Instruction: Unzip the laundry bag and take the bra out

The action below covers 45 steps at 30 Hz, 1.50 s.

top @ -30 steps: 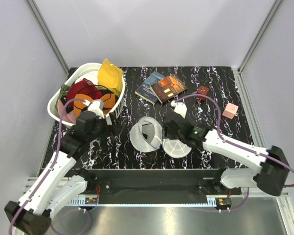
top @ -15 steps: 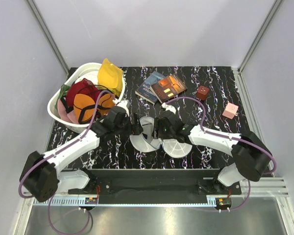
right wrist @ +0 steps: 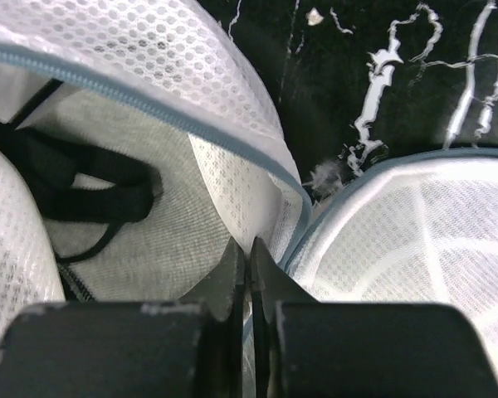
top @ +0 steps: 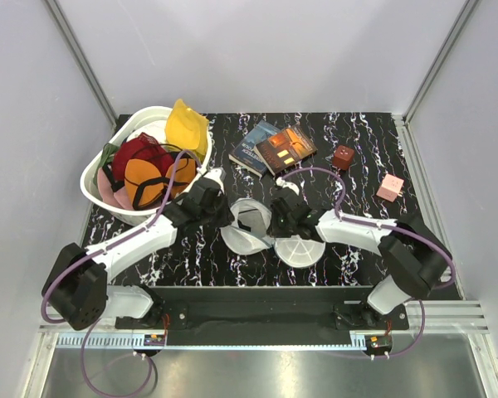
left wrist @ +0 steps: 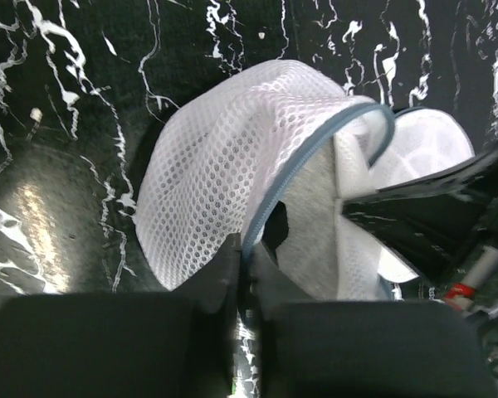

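Evidently the unzipping is done: the laundry bag (top: 247, 225) lies near the middle of the table (top: 373, 153), its grey-blue zip (left wrist: 315, 149) is parted along the rim, and the flat round lid (top: 299, 250) is folded out to the right and lies on the tabletop beside the mouth. The bag is held from 2 sides. The left claw (left wrist: 242, 249) is closed, and the zip edge of the mesh wall appears to be pinched between its fingers at the bag's left side. The right claw (right wrist: 249, 249) is likewise closed, with the mesh nipped at the seam where the lid joins the body. The bra (right wrist: 75, 178) is not yet removed: in the right wrist view its black straps are seen as a dark loop lying against the pale lining, well inside the mouth and to the left of the right fingertips. From above only a dark patch is made out in the opening. So 1 of the 2 steps is judged complete. What is left is the removal itself: 1 claw would have to be freed from the rim, opened and put into the mouth to take a strap, while the bag is kept open by the other.
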### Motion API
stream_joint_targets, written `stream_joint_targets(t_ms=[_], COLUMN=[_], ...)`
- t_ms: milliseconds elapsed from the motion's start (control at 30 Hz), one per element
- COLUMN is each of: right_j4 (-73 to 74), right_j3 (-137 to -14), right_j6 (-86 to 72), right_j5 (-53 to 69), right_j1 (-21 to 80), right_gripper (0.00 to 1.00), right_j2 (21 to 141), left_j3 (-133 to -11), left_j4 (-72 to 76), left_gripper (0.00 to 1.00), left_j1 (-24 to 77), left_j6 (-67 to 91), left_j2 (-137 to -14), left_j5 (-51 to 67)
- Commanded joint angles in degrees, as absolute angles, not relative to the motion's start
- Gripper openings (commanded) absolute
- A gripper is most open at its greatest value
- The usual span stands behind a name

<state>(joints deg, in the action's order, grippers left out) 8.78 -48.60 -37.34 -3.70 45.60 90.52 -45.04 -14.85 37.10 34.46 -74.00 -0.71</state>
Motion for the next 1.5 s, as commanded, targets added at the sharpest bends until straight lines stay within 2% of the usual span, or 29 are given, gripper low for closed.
stream_joint_targets(t_ms=[0, 133, 300, 567, 667, 700, 767, 833, 1033, 1200, 1467], right_j4=[14.0, 23.3, 27.4, 28.7, 28.8, 28.8, 28.7, 28.7, 24.1, 17.9, 12.7], right_j3=[-49.6, -50.1, -49.1, -45.4, -44.4, -44.3, -44.5, -45.7, -47.7, -47.7, -48.7], right_j6=[-35.9, -35.2, -35.1, -38.0, -38.7, -38.8, -38.5, -37.4, -31.6, -29.8, -28.0], right_j5=[-8.1, -13.3, -15.1, -14.5, -13.6, -13.4, -12.9, -11.8, -2.5, 3.9, 4.0], right_j1=[45.2, 45.2, 45.2, 45.2, 45.2, 45.2, 45.2, 45.4, 46.1, 47.0, 49.0], right_gripper=[0.0, 0.0, 0.0, 0.07, 0.23, 0.39, 0.48, 0.52, 0.54, 0.53, 0.57], right_j2=[84.2, 75.5, 67.0, 67.6, 67.7, 67.2, 66.3, 64.4, 60.2, 65.3, 74.4], left_j3=[-44.3, -41.8, -36.9, -32.4, -32.3, -32.3, -32.4, -32.3, -31.5, -31.3, -31.4], left_j4=[-13.5, -13.9, -11.8, -3.5, -1.3, -0.8, -0.4, -0.1, 3.0, 3.6, 4.0], left_gripper=[0.0, 0.0, 0.0, 0.0, 0.0, 0.0, 0.0, 0.0, 0.0, 0.0, 0.0], left_j1=[37.4, 37.4, 37.4, 42.2, 44.2, 44.8, 46.5, 48.0, 50.4, 51.1, 51.4], left_j6=[33.8, 34.9, 36.4, 39.8, 40.4, 40.7, 41.0, 41.6, 43.5, 44.2, 45.1], left_j2=[-70.7, -65.1, -62.9, -68.6, -70.0, -70.2, -70.8, -71.2, -71.6, -72.2, -72.6], left_j5=[-4.3, -5.4, -4.1, -3.0, -3.2, -3.3, -4.2, -4.8, -5.9, -6.4, -6.7])
